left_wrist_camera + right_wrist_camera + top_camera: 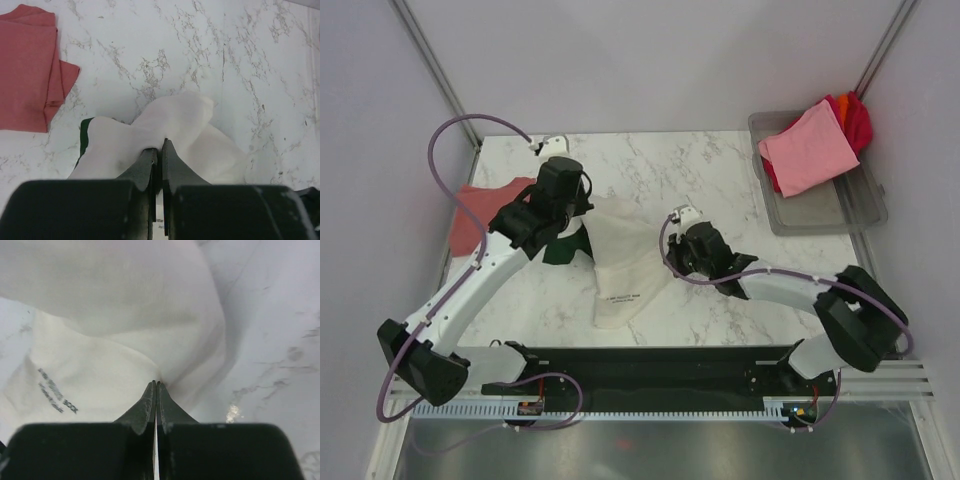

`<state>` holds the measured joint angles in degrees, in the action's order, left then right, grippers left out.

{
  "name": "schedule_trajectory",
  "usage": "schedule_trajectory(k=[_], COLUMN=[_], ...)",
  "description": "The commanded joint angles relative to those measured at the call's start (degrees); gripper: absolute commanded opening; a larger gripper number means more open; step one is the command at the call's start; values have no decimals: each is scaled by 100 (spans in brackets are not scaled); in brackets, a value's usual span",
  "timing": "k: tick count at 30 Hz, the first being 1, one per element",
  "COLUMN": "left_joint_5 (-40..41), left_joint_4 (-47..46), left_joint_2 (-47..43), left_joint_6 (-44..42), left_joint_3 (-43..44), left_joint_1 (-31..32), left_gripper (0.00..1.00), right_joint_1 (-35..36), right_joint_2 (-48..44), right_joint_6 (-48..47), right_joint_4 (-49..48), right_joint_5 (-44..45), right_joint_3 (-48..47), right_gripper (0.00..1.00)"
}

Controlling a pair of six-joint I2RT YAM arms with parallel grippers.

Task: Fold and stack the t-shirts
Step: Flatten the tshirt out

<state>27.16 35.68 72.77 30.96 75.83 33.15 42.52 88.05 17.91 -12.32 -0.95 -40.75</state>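
Left end effector [159, 145]: clenched on a pinch of the cream-white t-shirt [620, 265], with cloth squeezed between my fingers.
Right end effector [156, 383]: clenched on the right-hand edge of the same shirt, the jaws pressed together on a small fold.
Cream-white t-shirt: mid-desk, bunched and draped between my two grips. Its lower part, with the small black print [57, 390], lies on the marble toward my bases.
Dark green t-shirt [85, 137]: under the cream shirt's left side, a broad patch showing.
Brick-red t-shirt [25, 75]: lies at the left edge of the desk [720, 170], apart from the cream shirt.
Step in hand: as I judge it, spreading the cream shirt so it can lie flat for folding.
How to do it well: draw both grips apart evenly and at the same height until the cloth between them is smooth. Stop before it strains, then lower it flat with the print end trailing straight.
Watch for: both pinches look shallow, so a quick pull could slip the cloth. The green shirt underneath may drag along.
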Motion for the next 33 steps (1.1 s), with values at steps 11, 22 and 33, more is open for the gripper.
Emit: schedule_trajectory(k=[11, 22, 33], left_joint_5=[-7, -518, -1028], left_joint_4=[729, -140, -69], left_joint_2=[-2917, -1084, 442], left_joint_6=[366, 306, 77], left_joint_3=[-781, -623, -6], left_joint_1=[-19, -36, -326], left_gripper=[2, 11, 100], right_joint_1=[10, -752, -790], right_joint_2=[-3970, -1821, -1394], right_joint_6=[186, -42, -104], right_joint_4=[2767, 3657, 3526], right_joint_5=[-291, 1616, 615], right_joint_3=[-468, -2427, -1659], right_gripper=[0, 0, 79])
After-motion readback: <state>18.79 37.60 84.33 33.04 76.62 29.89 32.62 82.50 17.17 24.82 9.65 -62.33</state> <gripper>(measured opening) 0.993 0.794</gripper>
